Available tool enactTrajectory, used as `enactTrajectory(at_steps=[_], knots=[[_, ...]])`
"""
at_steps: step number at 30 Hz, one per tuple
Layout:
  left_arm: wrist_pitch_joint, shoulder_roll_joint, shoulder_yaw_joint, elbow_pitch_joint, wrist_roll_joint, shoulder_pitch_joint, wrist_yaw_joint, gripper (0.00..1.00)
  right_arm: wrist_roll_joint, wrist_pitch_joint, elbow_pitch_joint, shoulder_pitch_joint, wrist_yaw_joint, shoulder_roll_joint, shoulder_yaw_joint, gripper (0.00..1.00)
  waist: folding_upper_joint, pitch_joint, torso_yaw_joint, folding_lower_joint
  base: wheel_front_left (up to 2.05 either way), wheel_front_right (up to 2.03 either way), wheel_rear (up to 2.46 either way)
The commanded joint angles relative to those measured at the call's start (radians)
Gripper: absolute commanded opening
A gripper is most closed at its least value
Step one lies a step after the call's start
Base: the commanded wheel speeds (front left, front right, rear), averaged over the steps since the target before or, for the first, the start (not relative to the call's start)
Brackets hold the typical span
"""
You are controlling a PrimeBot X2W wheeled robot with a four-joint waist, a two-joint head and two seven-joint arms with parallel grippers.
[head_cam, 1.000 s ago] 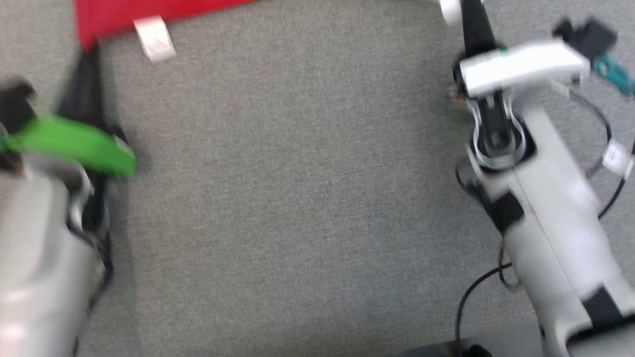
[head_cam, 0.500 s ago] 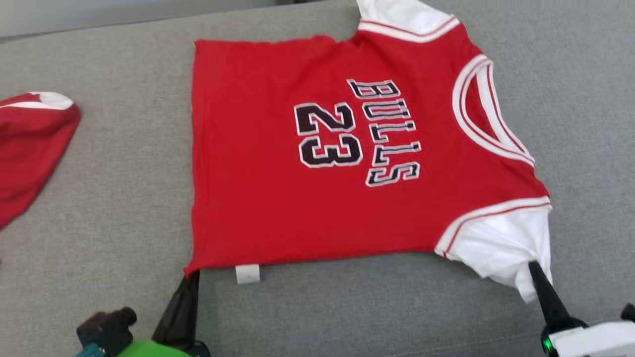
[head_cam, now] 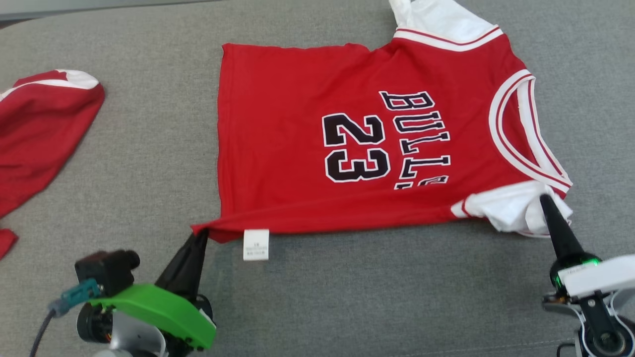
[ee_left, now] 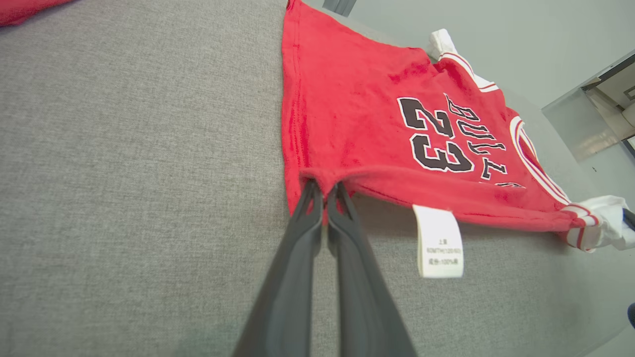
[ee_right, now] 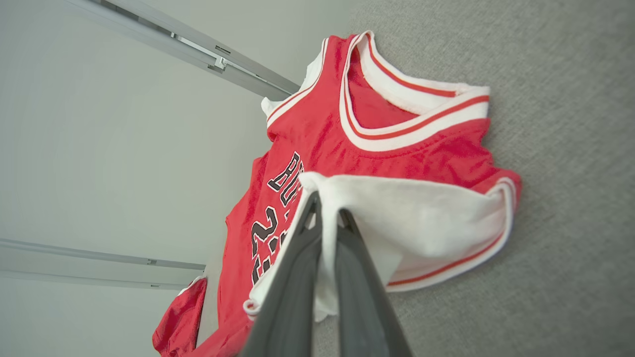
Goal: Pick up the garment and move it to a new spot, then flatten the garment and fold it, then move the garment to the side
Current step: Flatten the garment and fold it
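Observation:
The garment is a red jersey with white sleeves and black "BULLS 23" print, lying on the grey cushion with its collar to the right. My left gripper is shut on the garment's near hem corner, lifting it off the cushion beside a white care label. My right gripper is shut on the near white sleeve, which is bunched and raised. The near long edge is folded upward, hiding the bottom of the lettering.
A second red and white garment lies at the cushion's left side. The cushion's far edge runs along the top of the head view. Bare grey fabric spreads in front of the jersey.
The head camera has swung up from the arms to the jersey. Both grippers have carried the near edge away from me, so it now covers the lower lettering.

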Motion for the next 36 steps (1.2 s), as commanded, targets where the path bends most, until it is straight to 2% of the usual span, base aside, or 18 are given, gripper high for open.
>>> enactTrajectory(at_steps=[1, 4, 9, 14, 15, 16, 17, 21, 24, 28, 31, 36], knots=[[0.025, 0.012, 0.006, 0.010, 0.006, -0.041, 0.011, 0.00, -0.032, 0.025, 0.009, -0.051, 0.000, 0.004, -0.013, 0.00, 0.0000, 0.031, -0.004, 0.0001, 0.00, 0.00, 0.00], [0.090, 0.021, 0.008, 0.026, -0.001, -0.137, 0.020, 0.00, -0.109, 0.100, 0.041, -0.166, 0.000, 0.009, -0.051, 0.00, 0.0000, 0.053, -0.005, 0.0001, 0.00, 0.00, 0.00], [0.171, 0.004, -0.013, 0.100, -0.023, -0.260, 0.009, 0.00, -0.207, 0.169, 0.121, -0.311, 0.000, 0.012, -0.098, 0.00, 0.0000, 0.071, 0.000, 0.0001, 0.00, 0.00, 0.00], [0.196, -0.004, -0.036, 0.185, -0.003, -0.352, -0.008, 0.00, -0.294, 0.206, 0.184, -0.411, 0.000, 0.012, -0.114, 0.00, 0.0000, 0.083, 0.002, 0.0001, 0.00, 0.00, 0.00], [0.192, -0.007, -0.039, 0.202, 0.000, -0.368, -0.015, 0.11, -0.316, 0.208, 0.193, -0.425, 0.000, 0.011, -0.115, 0.94, 0.0000, 0.084, 0.002, 0.0001, 0.00, 0.00, 0.00], [0.188, -0.013, -0.042, 0.212, -0.003, -0.379, -0.026, 0.45, -0.329, 0.211, 0.199, -0.431, 0.000, 0.011, -0.114, 1.00, 0.0000, 0.084, 0.003, 0.0001, 0.00, 0.00, 0.00], [0.184, -0.019, -0.047, 0.222, -0.009, -0.391, -0.045, 1.00, -0.341, 0.215, 0.200, -0.435, 0.000, 0.012, -0.108, 1.00, 0.0000, 0.084, 0.003, 0.0001, 0.00, 0.00, 0.00], [0.139, -0.023, -0.038, 0.235, -0.017, -0.379, -0.071, 1.00, -0.437, 0.236, 0.128, -0.377, 0.000, 0.012, -0.074, 1.00, 0.0000, 0.072, -0.004, 0.0001, 0.00, 0.00, 0.00], [0.102, -0.015, -0.016, 0.203, -0.035, -0.305, -0.063, 1.00, -0.538, 0.262, 0.026, -0.306, 0.000, 0.009, -0.048, 1.00, 0.0000, 0.064, -0.020, 0.0001, 0.00, 0.00, 0.00], [0.089, 0.016, -0.012, 0.159, -0.037, -0.204, -0.050, 1.00, -0.696, 0.301, -0.098, -0.202, 0.000, -0.048, -0.031, 1.00, 0.0000, 0.070, -0.032, 0.0001, 0.00, 0.00, 0.00], [0.087, 0.036, -0.023, 0.165, -0.012, -0.173, -0.043, 1.00, -0.767, 0.324, -0.121, -0.181, 0.000, -0.058, -0.036, 1.00, 0.0000, 0.080, -0.036, 0.0001, 0.00, 0.00, 0.00], [0.093, 0.019, -0.042, 0.179, -0.012, -0.194, -0.054, 1.00, -0.908, 0.363, -0.092, -0.179, 0.000, -0.097, -0.046, 1.00, 0.0000, 0.098, -0.024, 0.0001, 0.00, 0.00, 0.00]])
